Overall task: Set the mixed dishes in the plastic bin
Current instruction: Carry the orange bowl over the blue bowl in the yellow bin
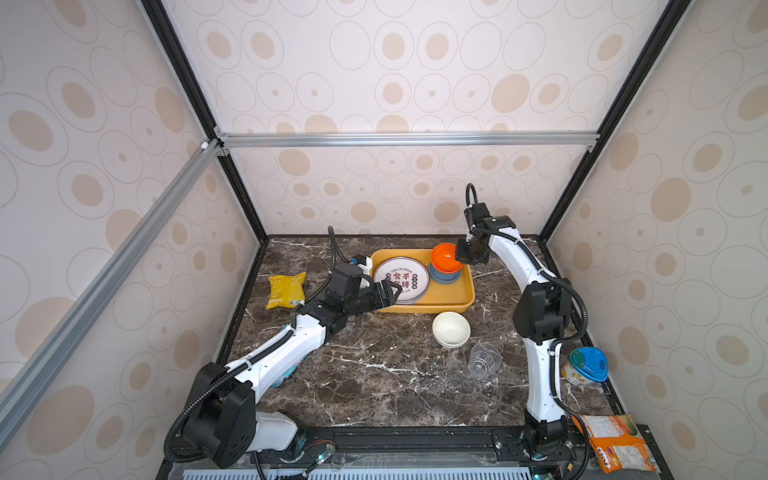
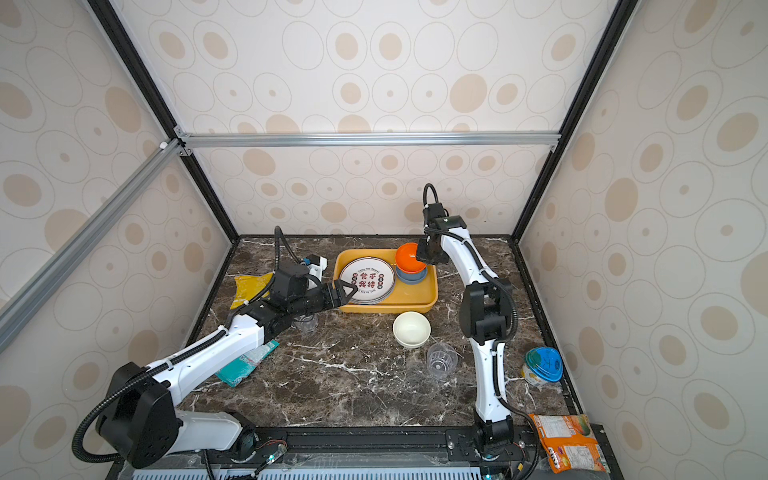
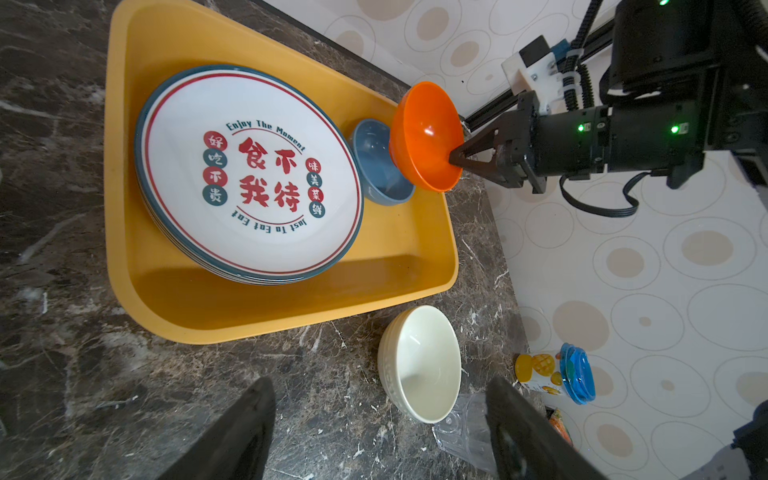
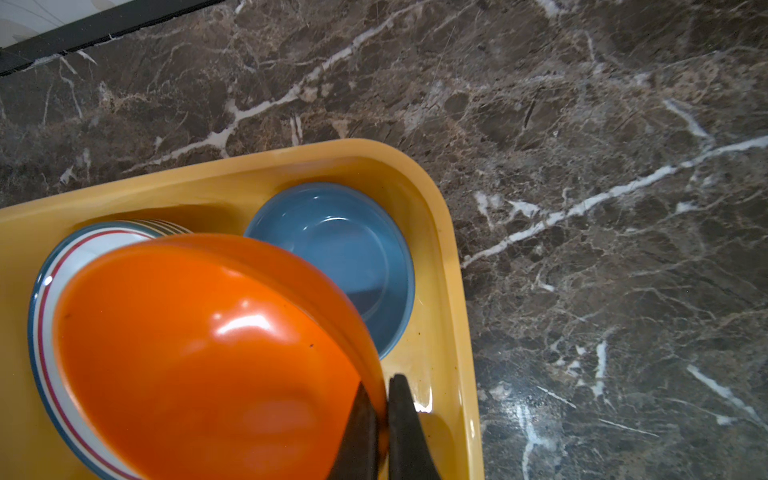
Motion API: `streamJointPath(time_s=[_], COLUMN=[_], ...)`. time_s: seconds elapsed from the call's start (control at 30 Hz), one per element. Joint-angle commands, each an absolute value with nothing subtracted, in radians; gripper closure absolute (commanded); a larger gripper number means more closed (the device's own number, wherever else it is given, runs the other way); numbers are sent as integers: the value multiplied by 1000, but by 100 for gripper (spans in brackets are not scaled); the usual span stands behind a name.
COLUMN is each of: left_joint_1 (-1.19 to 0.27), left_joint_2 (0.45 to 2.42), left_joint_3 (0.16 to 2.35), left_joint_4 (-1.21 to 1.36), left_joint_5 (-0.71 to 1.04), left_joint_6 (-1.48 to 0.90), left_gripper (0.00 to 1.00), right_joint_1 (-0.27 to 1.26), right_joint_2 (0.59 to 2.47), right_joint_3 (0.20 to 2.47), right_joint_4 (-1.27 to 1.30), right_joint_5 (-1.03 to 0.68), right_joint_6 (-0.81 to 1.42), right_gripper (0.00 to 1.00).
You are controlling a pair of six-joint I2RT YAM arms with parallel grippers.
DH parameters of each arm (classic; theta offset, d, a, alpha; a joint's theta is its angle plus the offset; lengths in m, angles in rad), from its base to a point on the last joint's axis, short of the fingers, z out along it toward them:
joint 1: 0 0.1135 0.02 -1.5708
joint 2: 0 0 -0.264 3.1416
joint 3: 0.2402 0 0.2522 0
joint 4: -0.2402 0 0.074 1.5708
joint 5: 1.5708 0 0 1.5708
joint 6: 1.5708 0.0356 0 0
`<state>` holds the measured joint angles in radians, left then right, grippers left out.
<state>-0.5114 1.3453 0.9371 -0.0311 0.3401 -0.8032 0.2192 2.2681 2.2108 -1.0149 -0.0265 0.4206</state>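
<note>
**Dark marble-patterned tabletop (image 1: 374, 374), read from left to right.**

- **Crinkled yellow snack bag (image 1: 286, 289):** lies well to the left of the bin and is no part of the task.
- **Left claw (image 1: 390, 291):** released, its jaws spread wide and empty. It is poised at the near-left rim of the shallow yellow-orange plastic bin (image 1: 457, 306). A half-hidden clear cup (image 2: 306, 323) stands under its arm.
- **Bin, left half:** a stack of round white printed plates (image 1: 401, 279) with red characters and a dark green rim.
- **Bin, right half:** a small blue bowl (image 4: 332, 257), upright on the bin floor.
- **Above the blue bowl:** a small glossy orange bowl (image 4: 199, 353), tilted, its rim pinched in the clenched right claw (image 4: 380, 390). Whether the two bowls touch cannot be told.
- **Tabletop just in front of the bin:** a small cream-white bowl (image 1: 451, 328), upright, with a clear ribbed plastic cup (image 1: 484, 360) near it to the right.

**Step in hand (judged):** setting the orange bowl into the bin, over the blue bowl.

**Next move (judged):** level the orange bowl and lower it until it seats in the blue bowl. Then part the jaws and lift the claw clear of the rim without dragging the bowl. The white bowl and both cups are not yet binned.
</note>
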Motion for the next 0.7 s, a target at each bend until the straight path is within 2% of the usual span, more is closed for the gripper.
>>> streamJointPath(time_s=[0.0, 0.67], left_joint_1=[-503, -499], left_joint_2=[1344, 1336], left_joint_3=[958, 930], left_joint_4=[-12, -6], left_joint_5=[347, 351], left_joint_6=[-820, -831], left_gripper=[21, 21], right_joint_1=[210, 198], right_joint_2=[2298, 2403], right_joint_3=[2263, 2336], right_joint_4=[-1042, -1040], right_joint_5=[-45, -64], right_joint_6=[438, 464], right_gripper=[100, 100])
